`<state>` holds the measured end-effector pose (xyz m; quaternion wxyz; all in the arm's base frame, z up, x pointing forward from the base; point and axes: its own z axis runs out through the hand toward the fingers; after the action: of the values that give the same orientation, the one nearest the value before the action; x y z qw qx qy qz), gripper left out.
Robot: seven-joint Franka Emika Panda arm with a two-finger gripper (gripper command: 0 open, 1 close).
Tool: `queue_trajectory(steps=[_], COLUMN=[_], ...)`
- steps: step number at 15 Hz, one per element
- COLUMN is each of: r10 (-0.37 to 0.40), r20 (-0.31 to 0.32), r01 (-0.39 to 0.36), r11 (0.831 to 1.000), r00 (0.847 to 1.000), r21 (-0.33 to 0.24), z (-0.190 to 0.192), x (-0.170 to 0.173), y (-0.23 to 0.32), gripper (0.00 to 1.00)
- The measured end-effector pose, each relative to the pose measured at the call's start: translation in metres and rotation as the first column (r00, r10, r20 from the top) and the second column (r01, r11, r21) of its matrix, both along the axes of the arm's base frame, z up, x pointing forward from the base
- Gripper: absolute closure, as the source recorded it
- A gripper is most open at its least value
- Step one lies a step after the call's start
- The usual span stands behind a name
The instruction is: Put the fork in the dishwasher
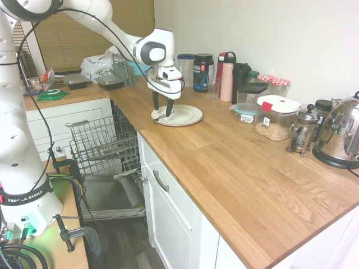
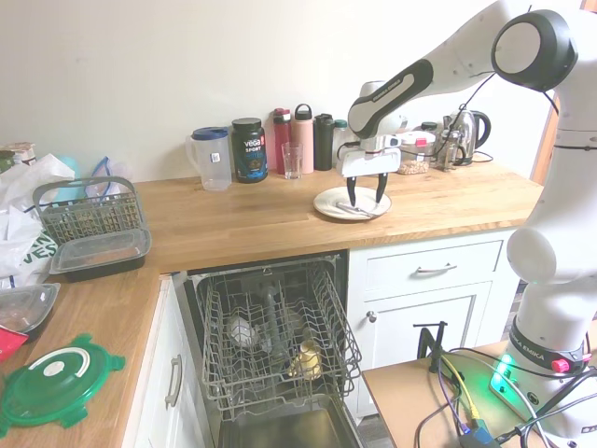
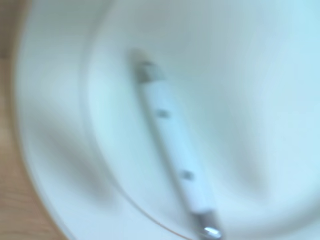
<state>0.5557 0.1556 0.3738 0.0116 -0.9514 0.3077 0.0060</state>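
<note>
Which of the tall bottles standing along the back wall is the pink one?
The pale pink bottle with the black cap, standing between the red bottle and the black bottle.

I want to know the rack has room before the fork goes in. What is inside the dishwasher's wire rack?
In the grey wire rack of the open dishwasher sit a pale round item and a yellowish one; the wires hide what they are. The rest looks free.

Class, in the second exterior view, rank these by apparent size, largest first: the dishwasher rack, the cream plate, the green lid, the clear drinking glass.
1. Dishwasher rack.
2. Green lid, though nearness to the camera enlarges it.
3. Cream plate.
4. Clear drinking glass.
</note>
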Motion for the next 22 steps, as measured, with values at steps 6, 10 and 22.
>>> queue_trajectory(steps=[6,10,22], r10=[-0.017,-0.014,-0.021], r20=[-0.041,-0.058,-0.07], r01=[0.016,0.012,0.019], r11=[0.999,0.999,0.999], r00=[0.999,0.998,0.997], r21=[-0.028,-0.03,-0.034], z=[-0.015,-0.024,-0.029], x=[0.013,0.019,0.025], y=[0.009,0.013,0.011], gripper=[1.0,1.0,1.0])
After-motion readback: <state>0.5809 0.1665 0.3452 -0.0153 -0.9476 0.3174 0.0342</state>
